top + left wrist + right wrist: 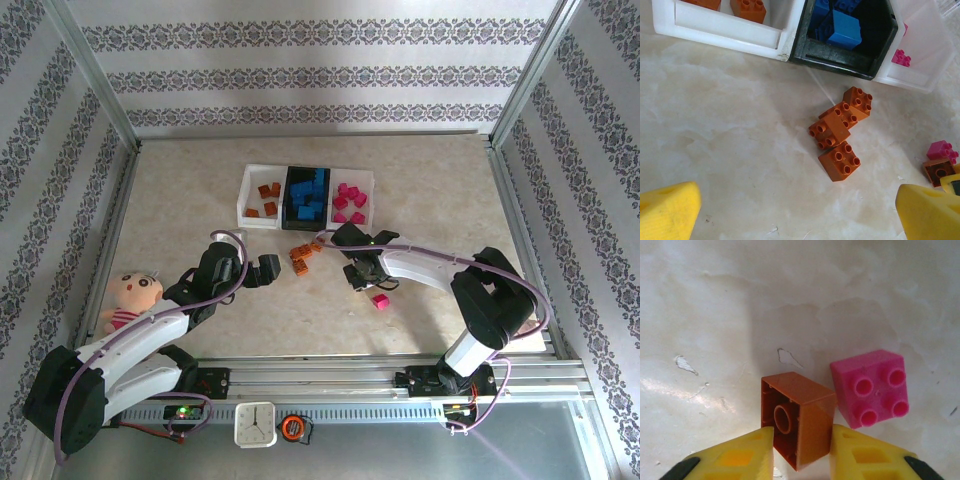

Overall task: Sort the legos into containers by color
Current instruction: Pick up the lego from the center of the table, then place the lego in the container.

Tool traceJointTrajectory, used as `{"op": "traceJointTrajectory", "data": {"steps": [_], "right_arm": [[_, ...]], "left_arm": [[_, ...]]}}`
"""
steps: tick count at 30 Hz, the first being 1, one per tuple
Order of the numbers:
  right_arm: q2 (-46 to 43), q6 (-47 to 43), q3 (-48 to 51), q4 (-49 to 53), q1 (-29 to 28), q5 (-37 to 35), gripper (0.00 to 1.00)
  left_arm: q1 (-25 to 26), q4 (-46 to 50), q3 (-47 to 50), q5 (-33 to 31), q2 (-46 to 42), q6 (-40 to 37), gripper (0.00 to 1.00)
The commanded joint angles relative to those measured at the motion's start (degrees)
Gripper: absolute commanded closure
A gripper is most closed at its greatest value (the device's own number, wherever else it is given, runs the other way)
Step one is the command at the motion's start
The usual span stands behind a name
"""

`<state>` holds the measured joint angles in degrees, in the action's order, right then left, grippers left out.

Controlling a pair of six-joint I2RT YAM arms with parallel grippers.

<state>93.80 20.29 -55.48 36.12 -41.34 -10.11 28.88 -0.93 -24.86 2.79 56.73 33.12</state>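
Marbled surface (pixel 180 190) | we see right gripper (pixel 801 440) clamped on orange brick (pixel 797 415), pink brick (pixel 870 387) just beside | left gripper (pixel 797 192) fingers apart

Smooth glossy plastic legos (pixel 870 390), milky translucent plastic white bins (pixel 725 25), faintly shiny marbled tabletop (pixel 715 125), perhaps laminate.

A robot test booth dressed as a home: floral-striped wallpaper panels (pixel 300 75) in bare aluminium framing (pixel 100 80) enclose a beige marble-look worktop (pixel 450 200), with a slotted aluminium rail (pixel 330 375) along its near edge.
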Motion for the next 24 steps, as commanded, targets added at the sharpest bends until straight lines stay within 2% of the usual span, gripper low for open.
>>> {"op": "traceJointTrajectory", "data": {"steps": [1,9,14,18,24], "right_arm": [[-0.7,-1.0,-0.2,-0.3,0.9,-1.0,0.75],[-7.8,-1.0,-2.0,0.6,0.3,3.1,0.79],[-9.2,-0.3,-6.8,-0.9,-0.4,7.7,0.80],[-5.7,-0.4,-14.0,-4.4,-0.9,9.9,0.80],[8.0,-1.7,-31.0,-8.9,-0.6,11.0,0.80]], "left_arm": [[-0.2,-1.8,0.2,0.1,-0.7,0.5,0.00],[-0.3,-1.3,-0.2,-0.8,-0.8,0.2,0.00],[-0.3,0.4,-0.5,-2.2,-1.0,0.2,0.00],[-0.4,2.2,-0.1,-3.6,-2.3,0.2,0.00],[-0.7,5.8,-0.1,-4.7,-5.1,0.8,0.00]]}}
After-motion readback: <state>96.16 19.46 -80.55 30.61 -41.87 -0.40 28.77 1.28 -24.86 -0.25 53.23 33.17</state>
